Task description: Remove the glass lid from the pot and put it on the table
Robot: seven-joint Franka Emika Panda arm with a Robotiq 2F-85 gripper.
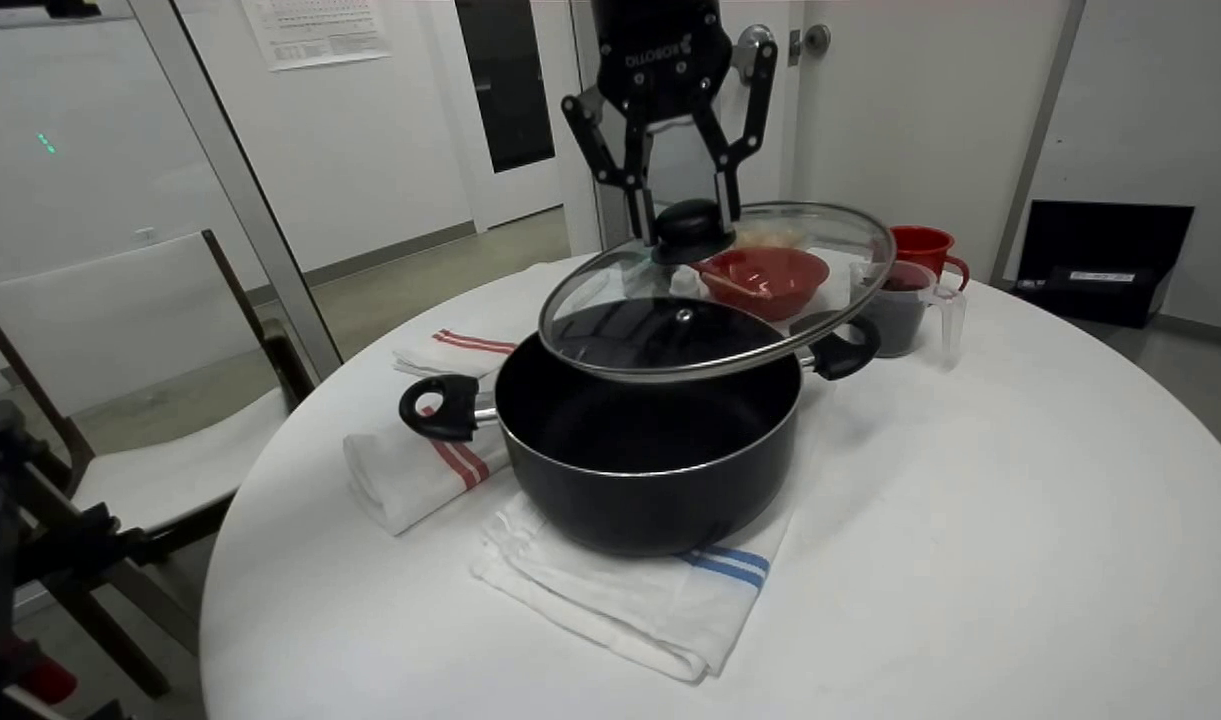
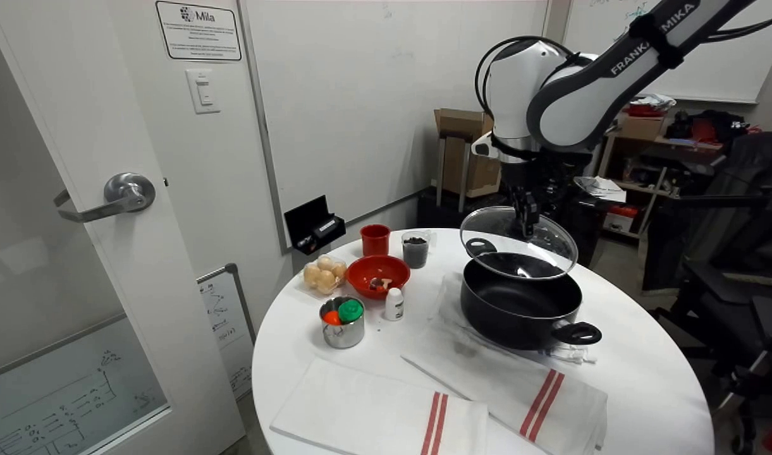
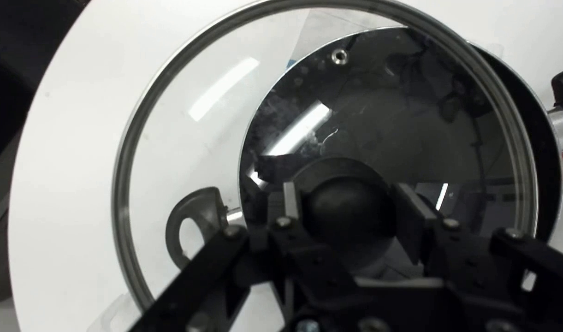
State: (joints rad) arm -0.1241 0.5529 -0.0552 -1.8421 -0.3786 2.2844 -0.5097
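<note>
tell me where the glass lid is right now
In an exterior view, the glass lid is tilted above the pot and out over the handle at picture right, its black knob held in the pincer.

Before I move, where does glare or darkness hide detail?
Wrist view: white streaks glare off the glass lid; in an exterior view, the black gripper partly merges with darkness behind; in both exterior views, the pot is nearly black inside.

Both exterior views slant down onto the table [image 1: 980,520], the wrist view nearer, steeper.
</note>
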